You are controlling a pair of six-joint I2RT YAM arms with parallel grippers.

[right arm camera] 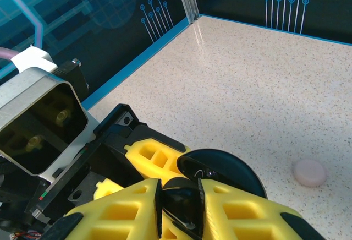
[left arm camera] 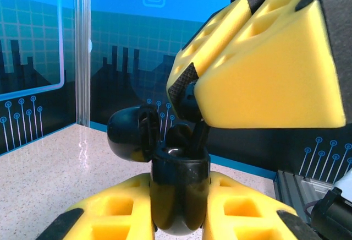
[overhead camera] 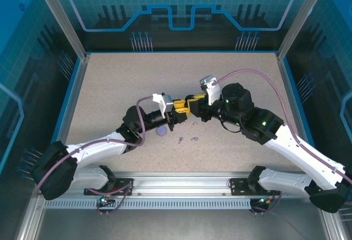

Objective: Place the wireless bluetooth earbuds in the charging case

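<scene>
Left gripper point(left arm camera: 180, 187) and right gripper point(right arm camera: 179, 196) meet, clamped.

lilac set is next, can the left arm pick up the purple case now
Probably not yet: the left gripper is shut on the black case, though the purple case lies uncovered close by.

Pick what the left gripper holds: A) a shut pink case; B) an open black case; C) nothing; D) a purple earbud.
B: the left gripper clamps a black case between its yellow fingers, the lid swung open to one side.
</scene>
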